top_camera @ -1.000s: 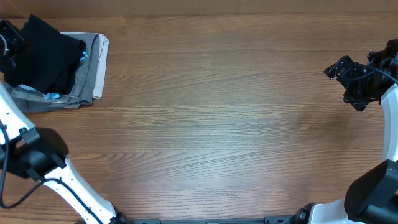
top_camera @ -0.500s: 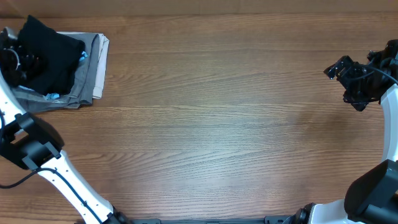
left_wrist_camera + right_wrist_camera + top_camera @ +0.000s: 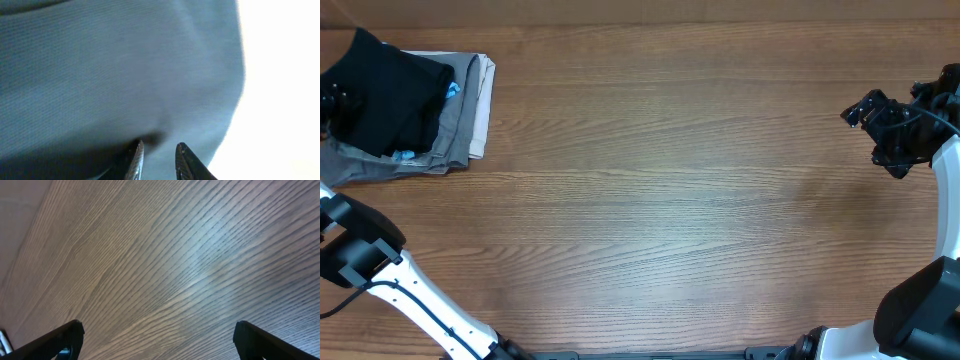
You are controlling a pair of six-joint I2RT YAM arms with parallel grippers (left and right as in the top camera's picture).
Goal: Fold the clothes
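Observation:
The black shirt (image 3: 395,95) lies folded on top of a pile of garments at the far left back of the table. My left gripper (image 3: 332,100) is at the shirt's left edge, partly cut off by the frame. In the left wrist view its fingers (image 3: 157,159) are nearly together against dark fabric (image 3: 125,75) that fills the left and middle of the view, apparently pinching the shirt. My right gripper (image 3: 868,118) hovers at the far right, away from the clothes. In the right wrist view it (image 3: 160,340) is wide open and empty above bare wood.
Under the shirt sit folded grey and beige garments (image 3: 470,100) with light-blue bits (image 3: 453,90). The wooden table (image 3: 670,200) stretches between the two arms. The left arm's base (image 3: 563,354) stands at the front left.
My left gripper has moved down and toward the front of the table along the shirt's left edge, and the shirt has shifted slightly left. The right arm has not moved.

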